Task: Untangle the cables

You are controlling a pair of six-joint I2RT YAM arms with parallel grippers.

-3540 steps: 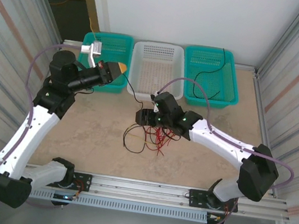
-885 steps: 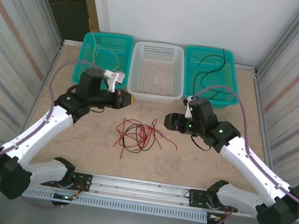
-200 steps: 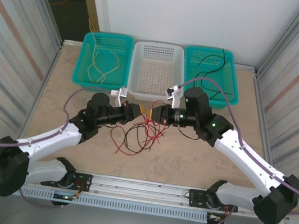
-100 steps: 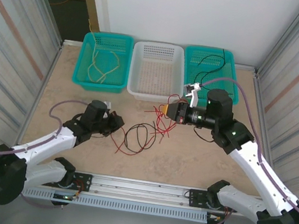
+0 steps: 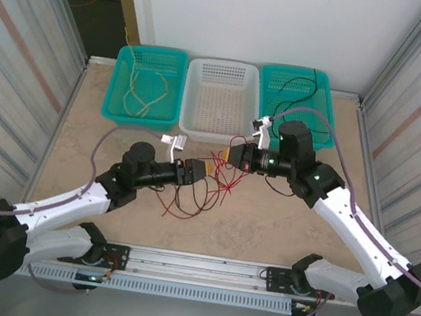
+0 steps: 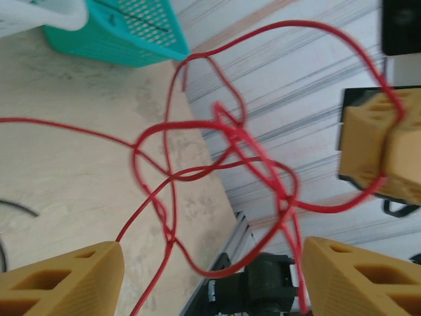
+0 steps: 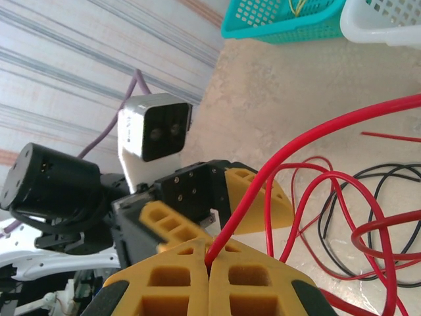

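A tangle of red cables point(image 5: 223, 178) hangs mid-table from my right gripper point(image 5: 231, 154), trailing onto the table beside a black cable loop point(image 5: 189, 195). In the right wrist view the right gripper point(image 7: 209, 258) is shut on one red cable point(image 7: 276, 171), with the black cable point(image 7: 368, 191) lying beyond. My left gripper point(image 5: 201, 170) faces it from the left, close by and open. In the left wrist view the left gripper point(image 6: 212, 253) has red cable loops point(image 6: 217, 141) hanging between its wide-apart fingers point(image 6: 59, 280), not pinched.
Three baskets line the back edge: a teal basket point(image 5: 115, 103) holding pale yellow cable point(image 5: 143, 87), a white basket point(image 5: 213, 132), and a teal basket point(image 5: 321, 139) holding black cables point(image 5: 296, 99). Metal walls close both sides, with a rail along the front.
My left gripper has swung right and down, toward the front rail, from the left of the tangle to just beside the right gripper. The right gripper has risen and closed on the red cable.
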